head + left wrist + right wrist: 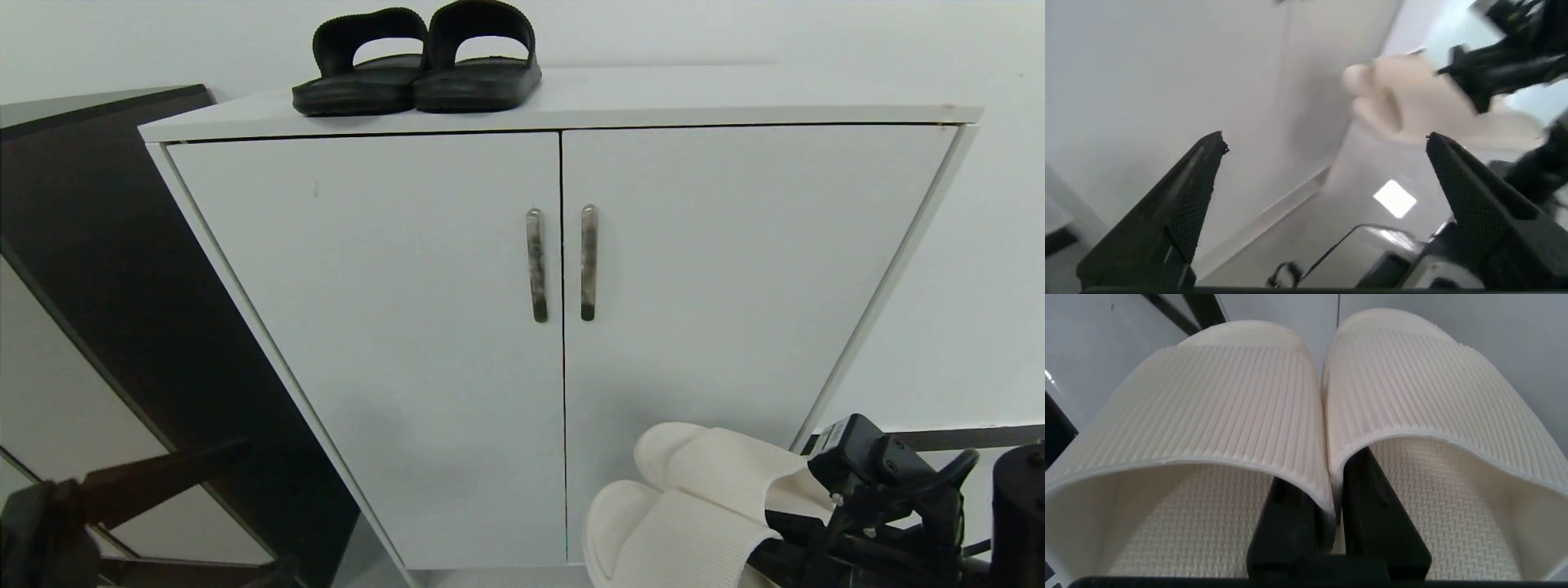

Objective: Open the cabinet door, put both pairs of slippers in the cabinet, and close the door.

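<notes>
Right gripper (1327,518) is clamped on the pair of cream ribbed foam slippers (702,498), held low, right in front of the white two-door cabinet (367,327). Left gripper (1323,147) hangs with fingers wide apart. Both doors (735,286) are shut, and the black rubber slippers (416,65) sit on top.

Background stuff: there's a plain white wall (939,49) across the back. On the left of the head view stands a big dark panel (122,269), brown-black, tall, with a greyish top edge. I can't tell if it's a loose board or the side of some furniture. Over on the right, a dark skirting strip (992,434) runs along the foot of the wall. The floor (1347,204) is pale and glossy, with a bright rectangular light patch (1395,198) reflected in it and a thin dark cable (1331,245) curling close by.
</notes>
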